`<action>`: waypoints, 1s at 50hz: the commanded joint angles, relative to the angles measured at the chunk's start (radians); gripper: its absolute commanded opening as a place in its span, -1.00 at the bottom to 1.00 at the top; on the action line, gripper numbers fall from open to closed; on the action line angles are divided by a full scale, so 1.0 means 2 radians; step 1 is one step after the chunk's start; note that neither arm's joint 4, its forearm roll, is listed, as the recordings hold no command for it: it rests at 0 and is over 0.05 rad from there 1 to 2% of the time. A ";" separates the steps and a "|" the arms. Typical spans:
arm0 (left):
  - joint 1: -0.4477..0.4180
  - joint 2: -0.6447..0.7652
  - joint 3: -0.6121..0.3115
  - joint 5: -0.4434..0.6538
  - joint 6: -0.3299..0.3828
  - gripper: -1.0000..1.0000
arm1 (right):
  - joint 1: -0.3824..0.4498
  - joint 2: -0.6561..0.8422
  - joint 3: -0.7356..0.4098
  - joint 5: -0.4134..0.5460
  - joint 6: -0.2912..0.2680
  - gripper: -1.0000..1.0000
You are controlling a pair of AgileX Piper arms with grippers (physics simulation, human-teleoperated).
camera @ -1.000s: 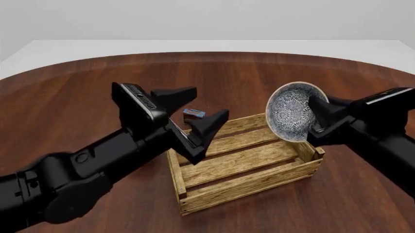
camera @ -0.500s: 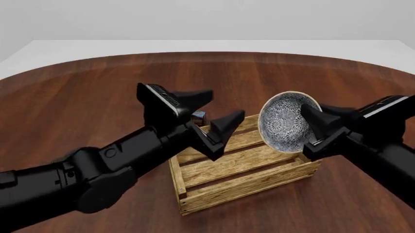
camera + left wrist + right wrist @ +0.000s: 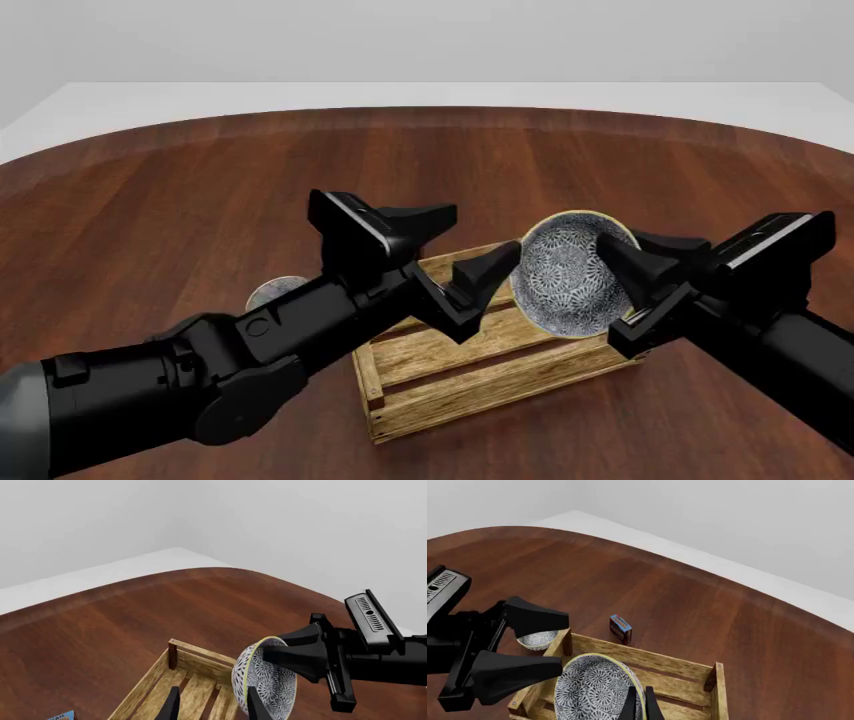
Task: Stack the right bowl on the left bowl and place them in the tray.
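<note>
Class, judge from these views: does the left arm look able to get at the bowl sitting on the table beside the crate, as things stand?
Probably yes. The left gripper is open and holds nothing, and the bowl on the table sits uncovered beside the tray on the left arm's side. The arm's own body hides a small part of it from the front view.

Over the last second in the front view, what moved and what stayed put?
The left hand, open and empty, swung right over the tray. The right hand carried its bowl leftward and slightly down above the tray. A second bowl came into sight on the table. The tray stayed put; the right hand's grip held.
</note>
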 commanded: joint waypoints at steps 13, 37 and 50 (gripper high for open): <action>0.002 0.035 0.001 -0.025 -0.022 1.00 | 0.027 -0.028 0.000 0.020 -0.002 -1.00; 0.010 0.069 -0.003 -0.043 -0.037 1.00 | 0.048 -0.074 -0.002 0.050 -0.008 -1.00; 0.008 0.073 0.004 -0.057 -0.050 -1.00 | 0.057 -0.093 -0.003 0.064 -0.010 -1.00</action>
